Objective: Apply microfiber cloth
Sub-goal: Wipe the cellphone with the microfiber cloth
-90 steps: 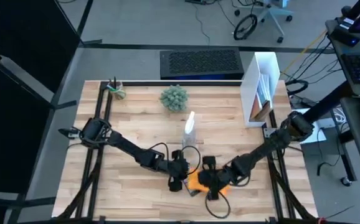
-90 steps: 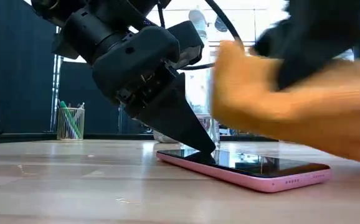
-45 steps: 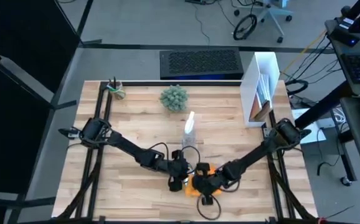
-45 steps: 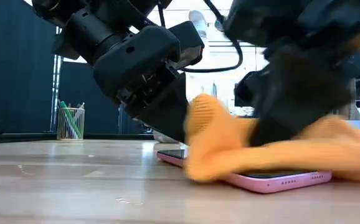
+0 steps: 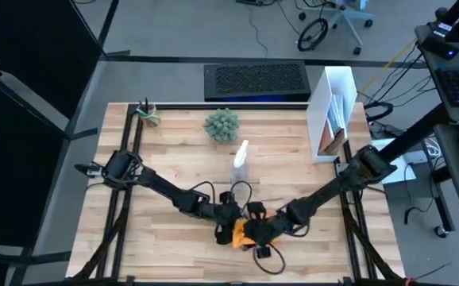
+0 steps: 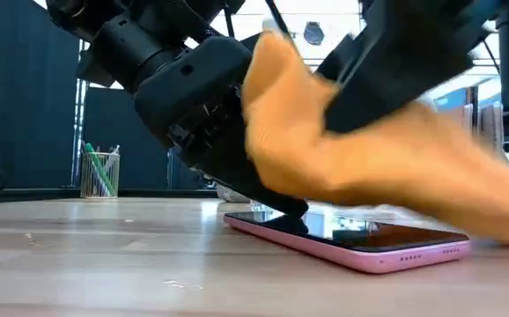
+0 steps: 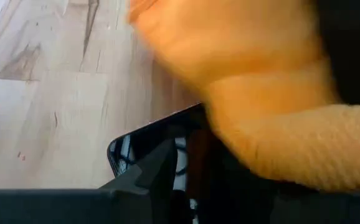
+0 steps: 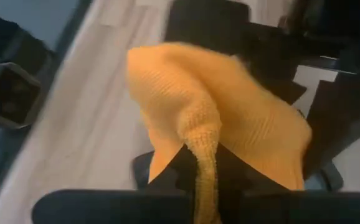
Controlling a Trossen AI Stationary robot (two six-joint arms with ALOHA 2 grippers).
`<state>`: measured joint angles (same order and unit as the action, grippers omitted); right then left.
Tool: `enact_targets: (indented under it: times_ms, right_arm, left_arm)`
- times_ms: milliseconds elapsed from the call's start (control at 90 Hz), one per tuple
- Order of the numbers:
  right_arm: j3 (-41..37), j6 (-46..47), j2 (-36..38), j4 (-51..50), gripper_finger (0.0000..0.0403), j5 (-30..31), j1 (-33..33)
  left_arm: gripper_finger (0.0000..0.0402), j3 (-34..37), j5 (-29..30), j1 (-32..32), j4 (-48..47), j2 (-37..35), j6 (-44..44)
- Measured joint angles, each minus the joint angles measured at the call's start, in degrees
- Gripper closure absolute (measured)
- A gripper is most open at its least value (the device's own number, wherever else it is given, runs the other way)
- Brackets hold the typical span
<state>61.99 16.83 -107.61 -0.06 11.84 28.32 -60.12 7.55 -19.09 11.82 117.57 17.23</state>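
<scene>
Right gripper clenching microfiber cloth over phone; left gripper pinning phone, grip unclear.

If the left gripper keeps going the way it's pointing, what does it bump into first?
Probably the phone. The left gripper points down with its tip already at the screen's edge, beside the orange cloth.

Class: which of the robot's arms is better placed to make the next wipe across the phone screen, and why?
Probably the right: its end effector holds the microfiber cloth just above the phone, while the left end effector presses one end of the phone down.
</scene>
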Motion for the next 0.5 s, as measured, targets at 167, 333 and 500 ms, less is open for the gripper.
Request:
enact_targets:
  times_ms: [167,333,500]
  right_arm:
    - [0.4,1.9,-6.7,2.5,0.0399,-2.4,-0.1]
    - [0.5,7.8,-8.3,3.2,0.0399,-4.1,3.7]
    - [-0.1,9.5,-5.7,0.7,0.0399,-10.6,7.5]
  left_arm:
    - [0.0279,0.0,-0.2,0.0,0.0,0.0,-0.6]
    - [0.0279,-0.1,-1.5,-0.2,0.6,0.1,-0.7]
    - [0.0279,-0.1,-1.5,-0.1,0.5,0.1,-0.8]
